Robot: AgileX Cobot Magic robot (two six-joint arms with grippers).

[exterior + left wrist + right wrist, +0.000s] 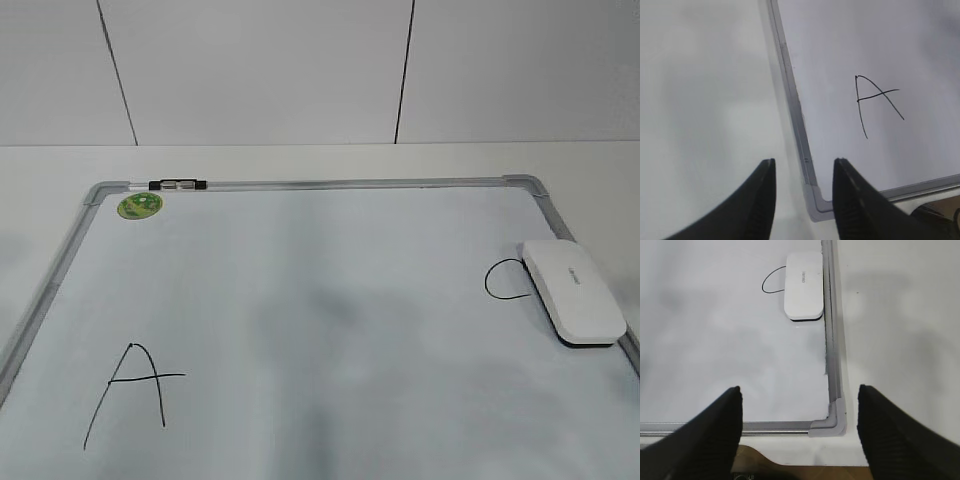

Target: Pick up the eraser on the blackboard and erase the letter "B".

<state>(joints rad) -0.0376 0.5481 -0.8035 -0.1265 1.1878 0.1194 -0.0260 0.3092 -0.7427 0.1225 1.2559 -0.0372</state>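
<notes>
The eraser, a flat white block, lies flat at the right edge of the whiteboard. It also shows in the right wrist view. It covers part of a black "C". No letter "B" shows in any view; only a faint grey smudge marks the board's middle. My left gripper is open and empty above the board's near left corner. My right gripper is wide open and empty above the near right corner, well short of the eraser. Neither gripper shows in the exterior view.
A large black "A" is drawn at the board's near left, and it also shows in the left wrist view. A black-and-clear marker lies on the far frame beside a round green sticker. White table surrounds the board.
</notes>
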